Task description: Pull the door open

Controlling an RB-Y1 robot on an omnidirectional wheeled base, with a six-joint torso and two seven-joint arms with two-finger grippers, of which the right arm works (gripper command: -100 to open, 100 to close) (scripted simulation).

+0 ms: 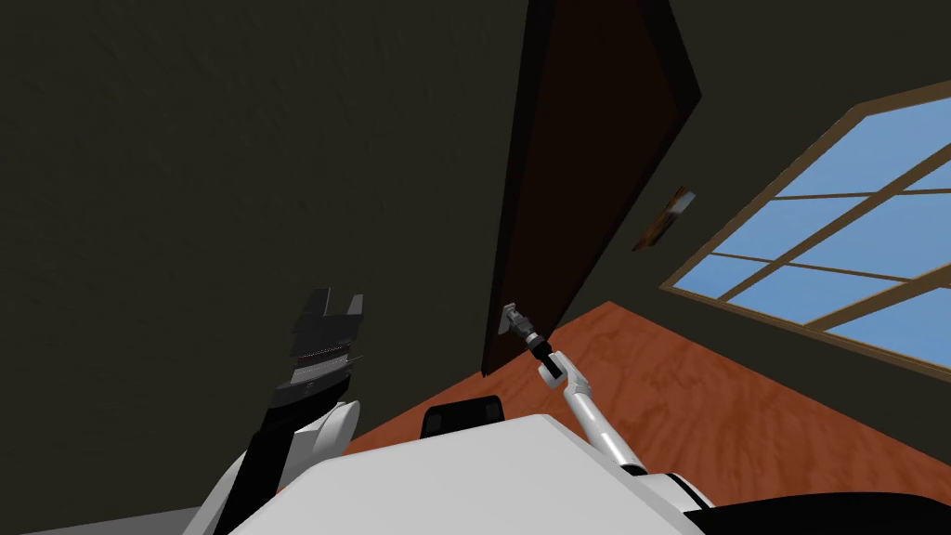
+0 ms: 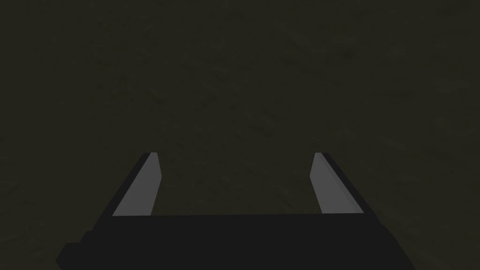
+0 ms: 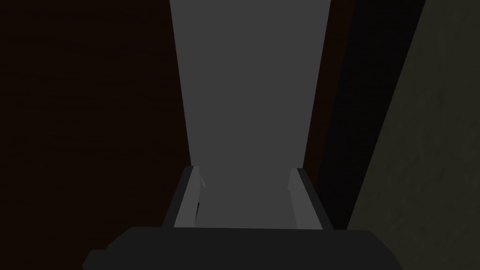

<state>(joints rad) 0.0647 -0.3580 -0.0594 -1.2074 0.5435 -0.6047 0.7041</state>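
A dark brown door (image 1: 585, 167) stands ahead, right of the middle, in a dark frame. Low on its near edge sits a light grey handle (image 1: 510, 318). My right arm is stretched out to it, and the right gripper (image 1: 516, 323) is at the handle. In the right wrist view the grey handle (image 3: 248, 93) runs straight out between the fingers of the right gripper (image 3: 243, 176), which press its two sides. The brown door face (image 3: 84, 117) lies beside it, and a black strip separates it from the wall. My left gripper (image 1: 339, 302) is raised before the dark wall, fingers open (image 2: 234, 161).
A dark olive wall (image 1: 232, 139) spreads left of the door, close to the left arm. On the right wall hang a small picture frame (image 1: 664, 218) and a large window (image 1: 836, 251). Reddish wooden floor (image 1: 724, 390) stretches to the right of the door.
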